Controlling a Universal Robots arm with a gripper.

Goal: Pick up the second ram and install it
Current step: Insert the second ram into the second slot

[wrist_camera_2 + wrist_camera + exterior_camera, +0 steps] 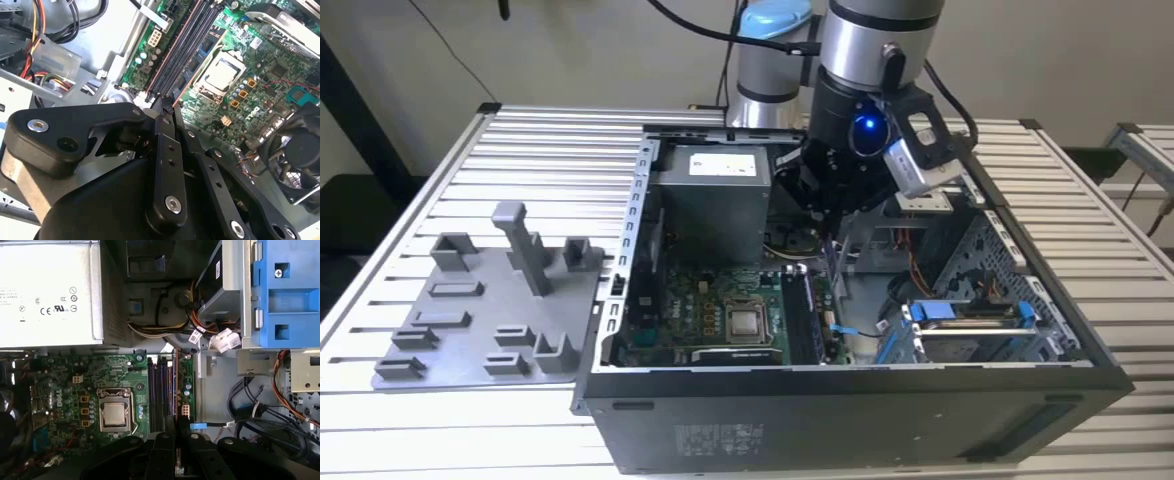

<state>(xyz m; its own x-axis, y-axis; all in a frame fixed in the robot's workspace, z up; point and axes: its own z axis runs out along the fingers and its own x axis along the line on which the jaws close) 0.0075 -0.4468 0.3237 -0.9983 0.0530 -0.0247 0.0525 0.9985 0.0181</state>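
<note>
The gripper [831, 222] hung inside the open computer case [854, 400], over the motherboard [707, 310], and its fingers [165, 125] were pinched on the second ram [834, 262], which stood on edge directly below the fingertips and reached down toward the memory slots [803, 315]. In the second wrist view the two black fingers met closely around the thin stick's upper edge [167, 106], with the long dark slots [185, 50] running away just beyond the fingertips. In the first wrist view the stick's reddish edge [175, 385] lay in line with the slots [160, 390], ahead of the fingers [165, 440]; whether it was seated I could not tell. The processor socket [115, 415] sat beside the slots, to one side of the fingers. Well away from the fingers, outside the case on the slatted table [520, 150], stood the grey tray [487, 320] with its upright posts.
</note>
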